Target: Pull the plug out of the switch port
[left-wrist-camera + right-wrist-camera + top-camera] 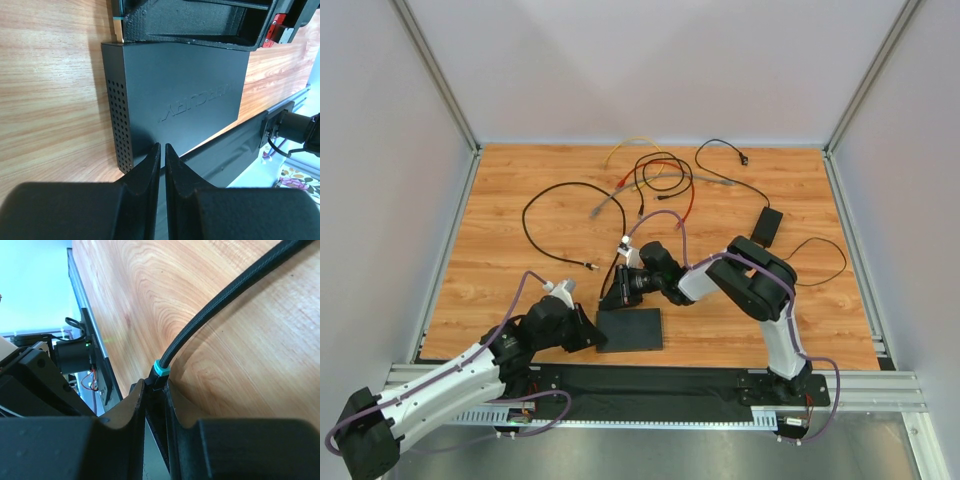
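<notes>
Bright, even light; left gripper [161, 147] seems blurred close up.

Wood-grain table [500, 180], plain pale walls [650, 70]

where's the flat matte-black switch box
In the top view the flat matte-black switch box lies near the front edge of the wooden table, left of centre, left arm at its left side, right arm at its far edge.

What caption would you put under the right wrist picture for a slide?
Right pincer clamps the black plug, its braided cable arching over the wooden table.
</notes>
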`<state>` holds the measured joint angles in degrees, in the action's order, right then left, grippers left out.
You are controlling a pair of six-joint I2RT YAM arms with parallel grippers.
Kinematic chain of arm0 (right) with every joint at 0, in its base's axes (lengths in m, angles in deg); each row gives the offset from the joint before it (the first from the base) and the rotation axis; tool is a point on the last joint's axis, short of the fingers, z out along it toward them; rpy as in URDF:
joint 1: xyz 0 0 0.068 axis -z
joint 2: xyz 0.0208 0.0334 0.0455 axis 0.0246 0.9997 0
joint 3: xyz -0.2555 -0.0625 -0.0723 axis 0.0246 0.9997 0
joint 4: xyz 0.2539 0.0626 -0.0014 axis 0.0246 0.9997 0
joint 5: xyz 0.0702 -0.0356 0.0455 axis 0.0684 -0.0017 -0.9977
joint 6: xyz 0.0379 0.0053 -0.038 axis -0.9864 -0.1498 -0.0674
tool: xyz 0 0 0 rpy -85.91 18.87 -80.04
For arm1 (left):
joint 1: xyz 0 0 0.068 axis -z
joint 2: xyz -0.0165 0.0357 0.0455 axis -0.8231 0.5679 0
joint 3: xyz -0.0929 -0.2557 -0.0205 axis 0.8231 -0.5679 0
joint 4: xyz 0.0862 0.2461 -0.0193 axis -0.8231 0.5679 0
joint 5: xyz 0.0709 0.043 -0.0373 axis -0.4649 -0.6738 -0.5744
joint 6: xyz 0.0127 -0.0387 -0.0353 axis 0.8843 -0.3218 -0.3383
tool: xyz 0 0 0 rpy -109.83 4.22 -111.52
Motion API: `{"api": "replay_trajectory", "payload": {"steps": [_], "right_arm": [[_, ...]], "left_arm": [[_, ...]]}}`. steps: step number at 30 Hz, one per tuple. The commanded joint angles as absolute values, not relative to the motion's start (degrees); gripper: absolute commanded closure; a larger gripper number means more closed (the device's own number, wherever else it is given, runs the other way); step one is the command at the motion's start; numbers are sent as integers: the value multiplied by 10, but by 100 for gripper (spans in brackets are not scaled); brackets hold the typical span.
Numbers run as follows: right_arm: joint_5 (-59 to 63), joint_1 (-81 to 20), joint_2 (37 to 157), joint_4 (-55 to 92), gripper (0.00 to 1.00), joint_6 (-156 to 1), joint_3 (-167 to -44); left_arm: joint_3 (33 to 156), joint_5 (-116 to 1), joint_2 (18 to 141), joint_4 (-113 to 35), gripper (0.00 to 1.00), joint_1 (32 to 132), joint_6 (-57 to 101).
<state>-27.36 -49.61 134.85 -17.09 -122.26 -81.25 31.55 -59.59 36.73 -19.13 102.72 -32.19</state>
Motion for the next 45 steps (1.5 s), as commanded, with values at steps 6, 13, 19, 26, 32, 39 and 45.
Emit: {"api": "replay_trajectory", "payload": {"steps": [6, 13, 19, 26, 32, 39, 45], "right_arm": [[-132, -491, 1278, -113, 100, -1150, -801], [-154, -505, 1297, -111, 100, -1142, -829], [-218, -517, 1322, -112, 100, -1149, -821], [-175, -519, 1291, -52, 100, -1105, -824], [-18, -534, 1243, 38, 100, -1054, -838], [16, -538, 1244, 12, 100, -1072, -852], [-56, -534, 1265, -84, 100, -1132, -838]], "left_arm": [[300, -591, 376, -177, 85, 1029, -321], [303, -591, 373, -176, 85, 1029, -320], [356, -622, 369, -146, 82, 1029, -289], [382, -615, 440, -161, 81, 1029, -281], [348, -607, 486, -178, 86, 1029, -307], [350, -604, 523, -181, 90, 1029, -314], [344, -605, 517, -180, 91, 1031, -311]]}}
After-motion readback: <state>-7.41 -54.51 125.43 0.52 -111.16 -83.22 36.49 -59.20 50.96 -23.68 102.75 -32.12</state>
